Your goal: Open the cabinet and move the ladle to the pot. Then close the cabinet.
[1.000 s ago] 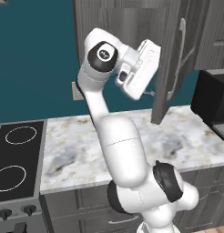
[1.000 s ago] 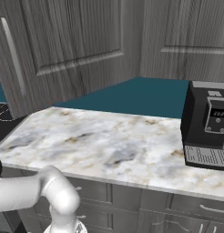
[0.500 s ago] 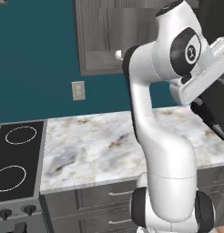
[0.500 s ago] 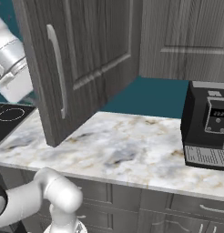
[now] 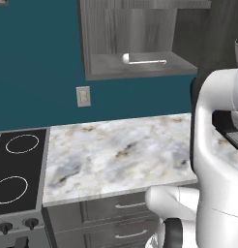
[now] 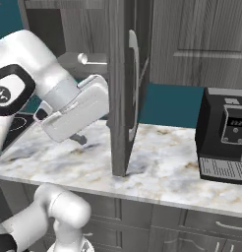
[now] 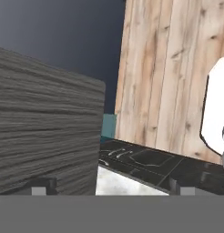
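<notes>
The cabinet point(image 5: 135, 34) stands open, and its dark grey door point(image 6: 120, 98) is swung out edge-on with the silver bar handle point(image 6: 134, 83) facing right. The ladle point(image 5: 140, 60) lies on the bottom shelf, bowl to the left; it is also seen as the ladle point(image 6: 91, 59) behind my arm. My gripper point(image 6: 79, 139) hangs low over the counter, left of the door and clear of the handle. In the hand view my gripper point(image 7: 109, 187) is open with nothing between the fingertips point(image 7: 38, 186), and the door point(image 7: 45, 136) is close on the left. The pot is out of view.
A black stovetop point(image 5: 17, 169) with ring burners sits left of the marble counter point(image 5: 121, 150). A black coffee machine point(image 6: 226, 135) stands on the counter at the right. A wall outlet point(image 5: 83, 96) is below the cabinet. Grey drawers point(image 5: 126, 206) run under the counter.
The door has swung from partly open to wide open. My arm swept right with it, then the gripper dropped beside the door.
</notes>
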### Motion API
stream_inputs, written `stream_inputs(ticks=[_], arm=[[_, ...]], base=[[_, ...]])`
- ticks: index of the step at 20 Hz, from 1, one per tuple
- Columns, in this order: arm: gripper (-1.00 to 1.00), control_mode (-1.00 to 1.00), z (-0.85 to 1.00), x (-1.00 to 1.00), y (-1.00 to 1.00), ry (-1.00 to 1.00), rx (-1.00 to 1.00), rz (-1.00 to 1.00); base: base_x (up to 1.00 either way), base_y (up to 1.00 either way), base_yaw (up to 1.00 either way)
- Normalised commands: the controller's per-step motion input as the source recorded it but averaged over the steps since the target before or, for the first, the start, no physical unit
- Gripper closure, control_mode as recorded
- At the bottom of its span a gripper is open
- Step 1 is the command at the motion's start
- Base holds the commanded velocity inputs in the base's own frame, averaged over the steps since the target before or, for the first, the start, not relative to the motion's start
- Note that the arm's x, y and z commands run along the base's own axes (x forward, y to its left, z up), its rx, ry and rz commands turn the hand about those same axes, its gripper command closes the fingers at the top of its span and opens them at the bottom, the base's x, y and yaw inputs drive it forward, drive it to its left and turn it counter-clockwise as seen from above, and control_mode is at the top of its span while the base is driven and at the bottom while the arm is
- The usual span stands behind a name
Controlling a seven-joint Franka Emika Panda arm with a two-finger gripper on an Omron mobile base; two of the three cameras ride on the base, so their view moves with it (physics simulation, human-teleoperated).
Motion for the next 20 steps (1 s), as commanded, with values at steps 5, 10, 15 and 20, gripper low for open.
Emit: stream_inputs(ticks=[5, 10, 15, 20], arm=[[-1.00, -1.00, -0.70, 0.83, -1.00, -0.34, 0.09, 0.00], [-1.00, -1.00, -0.05, 0.94, -1.00, -0.57, 0.07, 0.20], [-1.00, -1.00, 0.00, 0.95, -1.00, -0.78, 0.07, 0.25], [-1.00, -1.00, 0.01, 0.49, -0.80, -0.64, 0.02, 0.12]], base=[[0.00, 0.00, 0.00], [0.00, 0.00, 0.00], [0.00, 0.00, 0.00], [0.00, 0.00, 0.00]])
